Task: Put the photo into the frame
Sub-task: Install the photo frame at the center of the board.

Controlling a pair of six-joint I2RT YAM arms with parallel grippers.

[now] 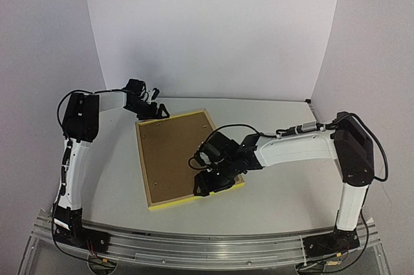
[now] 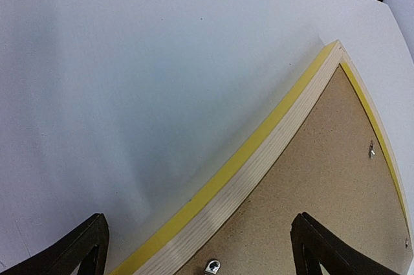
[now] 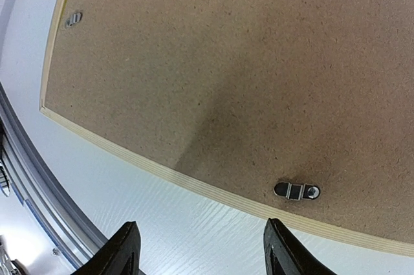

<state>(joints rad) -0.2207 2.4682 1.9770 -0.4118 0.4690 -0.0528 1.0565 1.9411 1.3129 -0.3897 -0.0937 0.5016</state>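
The left arm reaches forward with its elbow raised. The left claw (image 1: 149, 108) sits at the far left corner of the frame (image 1: 169, 203), fingers spread wide and empty. The right arm bends inward, wrist tipped down. The right claw (image 1: 210, 183) hangs over the frame's near right corner, fingers partly apart, gripping nothing.

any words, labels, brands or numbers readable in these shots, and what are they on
None: no text can be read in any view. The frame, its brown backing board, the metal clip and the table all look unmarked.
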